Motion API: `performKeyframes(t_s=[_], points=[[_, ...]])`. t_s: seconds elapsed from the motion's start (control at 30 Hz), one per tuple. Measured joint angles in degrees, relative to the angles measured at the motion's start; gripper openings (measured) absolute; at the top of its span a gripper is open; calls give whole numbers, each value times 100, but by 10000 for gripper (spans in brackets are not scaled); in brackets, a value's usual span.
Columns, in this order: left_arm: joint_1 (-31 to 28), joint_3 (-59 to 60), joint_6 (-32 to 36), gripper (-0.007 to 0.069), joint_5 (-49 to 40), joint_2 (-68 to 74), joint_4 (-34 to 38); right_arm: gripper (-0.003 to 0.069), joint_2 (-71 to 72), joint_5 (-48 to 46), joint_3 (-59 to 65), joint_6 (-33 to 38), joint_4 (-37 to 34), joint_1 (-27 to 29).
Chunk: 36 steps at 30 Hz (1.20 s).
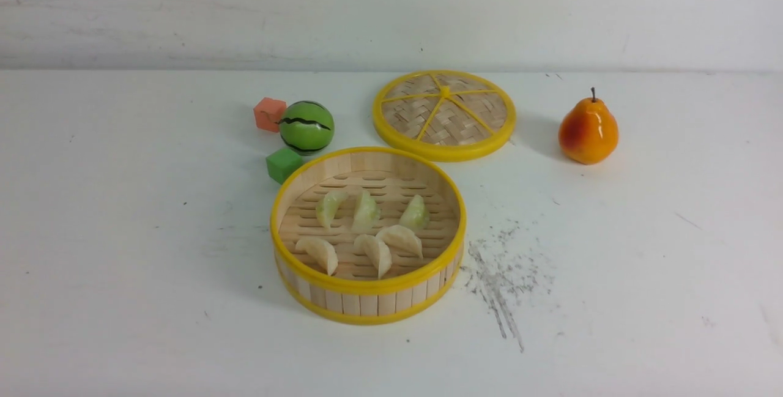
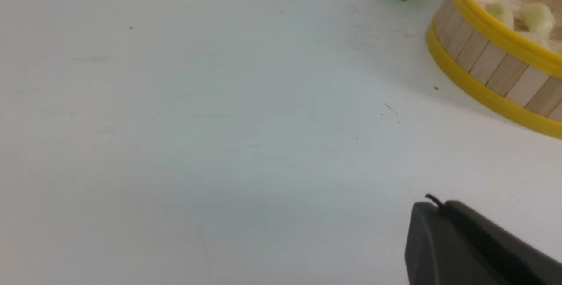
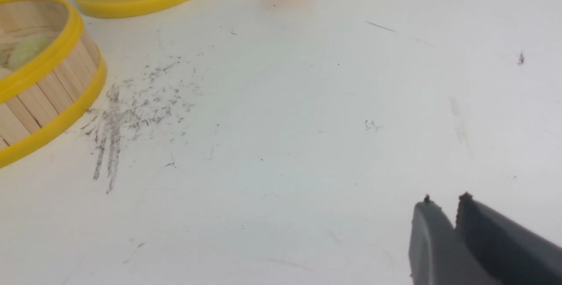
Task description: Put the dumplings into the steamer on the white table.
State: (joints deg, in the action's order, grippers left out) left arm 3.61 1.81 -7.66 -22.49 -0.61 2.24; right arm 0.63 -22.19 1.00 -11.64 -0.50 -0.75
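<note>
From the front we see the steamer [image 1: 368,235] standing on the white bench [image 1: 122,262], with all six dumplings [image 1: 367,232] on its slatted floor: three greenish ones in the far row, three cream ones in the near row. The lid [image 1: 445,114] lies flat just behind the steamer to the right, and the pear [image 1: 588,131] stands upright well to the right of it. On the steamer's far left sit a green cube [image 1: 283,164], a striped green ball [image 1: 306,127] and an orange cube [image 1: 269,114]. Neither arm shows here.

In the left wrist view we see the left pincer [image 2: 439,208] clenched, its tips together over bare bench and grasping nothing, apart from the steamer [image 2: 491,56].

In the right wrist view we see the right pincer [image 3: 445,203] with a narrow gap between its tips, nothing in it, over bare bench beside grey scuff marks [image 3: 131,109].
</note>
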Motion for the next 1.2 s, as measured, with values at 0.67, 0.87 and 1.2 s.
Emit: performKeyframes(t_s=[0.67, 0.87, 1.2], points=[[0, 0, 569, -14, 6, 0, 75, 115, 0, 0, 0, 0, -14, 5], [0, 0, 575, -14, 6, 0, 75, 124, 0, 0, 0, 0, -14, 5], [0, 0, 581, -14, 6, 0, 75, 129, 0, 0, 0, 0, -9, 5]])
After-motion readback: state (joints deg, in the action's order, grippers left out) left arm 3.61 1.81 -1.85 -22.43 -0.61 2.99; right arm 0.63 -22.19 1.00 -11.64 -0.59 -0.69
